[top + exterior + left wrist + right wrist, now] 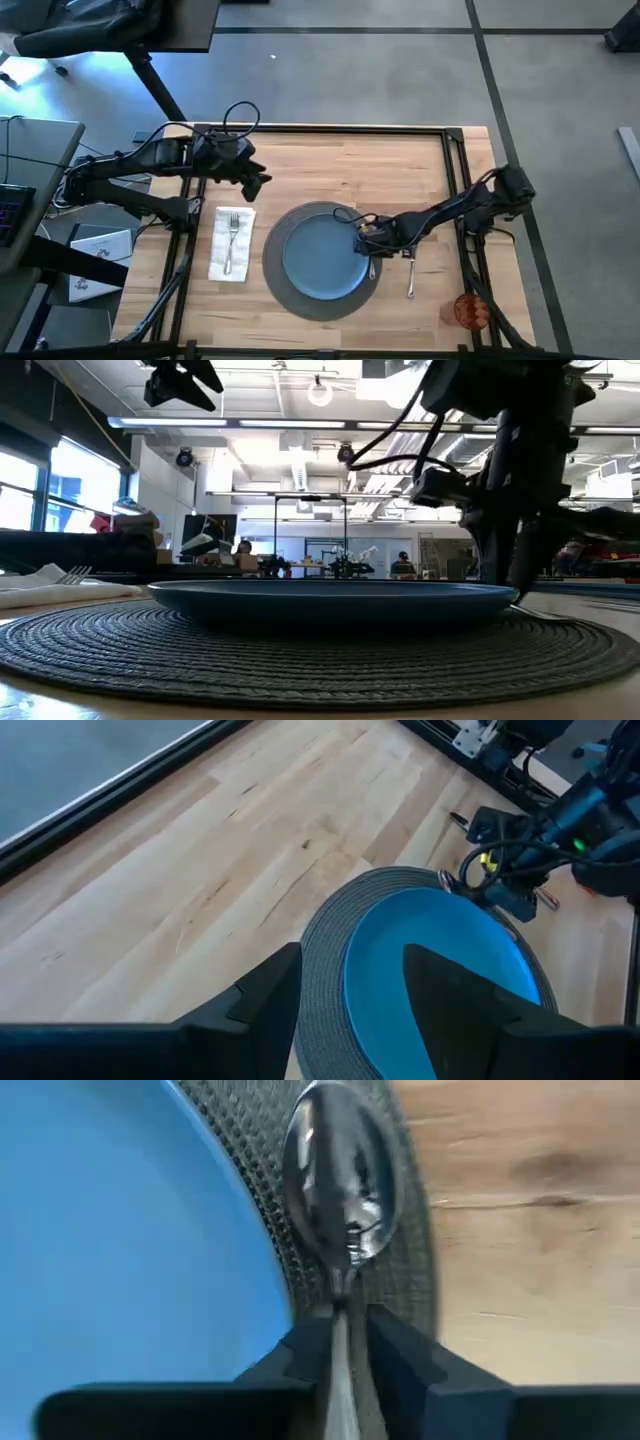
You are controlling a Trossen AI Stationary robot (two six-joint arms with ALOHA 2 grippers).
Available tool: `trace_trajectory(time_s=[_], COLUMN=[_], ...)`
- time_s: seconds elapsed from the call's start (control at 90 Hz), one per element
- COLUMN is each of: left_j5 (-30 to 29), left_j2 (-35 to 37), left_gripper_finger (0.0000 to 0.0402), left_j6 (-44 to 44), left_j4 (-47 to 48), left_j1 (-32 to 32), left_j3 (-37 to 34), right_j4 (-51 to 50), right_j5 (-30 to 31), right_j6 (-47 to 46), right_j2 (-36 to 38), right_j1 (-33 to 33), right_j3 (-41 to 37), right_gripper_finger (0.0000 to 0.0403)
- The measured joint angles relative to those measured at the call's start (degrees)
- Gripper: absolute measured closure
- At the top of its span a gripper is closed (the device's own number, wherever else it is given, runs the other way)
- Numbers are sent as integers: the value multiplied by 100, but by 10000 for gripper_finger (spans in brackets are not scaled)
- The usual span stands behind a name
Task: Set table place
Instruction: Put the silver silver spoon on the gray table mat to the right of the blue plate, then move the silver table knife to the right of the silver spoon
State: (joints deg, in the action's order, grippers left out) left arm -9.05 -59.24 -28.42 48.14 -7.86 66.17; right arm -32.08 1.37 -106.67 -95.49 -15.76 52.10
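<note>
Spoon-placing step: right gripper [342,1342] clamps the spoon [340,1175] handle, bowl over the mat [405,1270] edge beside the plate [120,1250]; left gripper [350,990] open, waiting above table [330,165]; next needs lowering and releasing spoon, probably beside the knife [410,275].

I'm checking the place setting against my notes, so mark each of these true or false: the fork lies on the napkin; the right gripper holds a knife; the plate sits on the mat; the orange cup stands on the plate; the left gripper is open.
1. The fork lies on the napkin. True.
2. The right gripper holds a knife. False: it is shut on the spoon, over the mat's edge.
3. The plate sits on the mat. True.
4. The orange cup stands on the plate. False: it stands at the table corner.
5. The left gripper is open. True, empty.
</note>
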Motion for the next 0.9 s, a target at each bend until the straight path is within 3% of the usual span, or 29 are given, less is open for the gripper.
trace_trajectory(time_s=[0.156, 0.278, 0.4, 0.533, 0.633, 0.9], left_j5=[-1, -2, -25, -30, -29, -14], left_j2=[0, 0, 0, 0, 0, -2], left_gripper_finger=[241, 241, 241, 241, 241, 241], left_j6=[-2, -45, -62, -138, -138, -140], left_j4=[0, -2, -3, -6, 0, 2], left_j1=[0, 0, 1, 1, 2, 4], left_j3=[0, 0, 0, 0, 0, 0], right_j4=[-747, -1776, -2240, -1588, -1171, -1221], right_j5=[-236, -573, -953, -1195, -1205, -1054], right_j6=[310, 296, -23, -227, -582, -881], right_j2=[649, 1072, 1205, 1170, 1085, 1007], right_j1=[-3, -148, -377, -568, -673, -729], right_j3=[0, -3, -208, -589, -872, -1021], right_gripper_finger=[277, 266, 288, 327, 352, 387])
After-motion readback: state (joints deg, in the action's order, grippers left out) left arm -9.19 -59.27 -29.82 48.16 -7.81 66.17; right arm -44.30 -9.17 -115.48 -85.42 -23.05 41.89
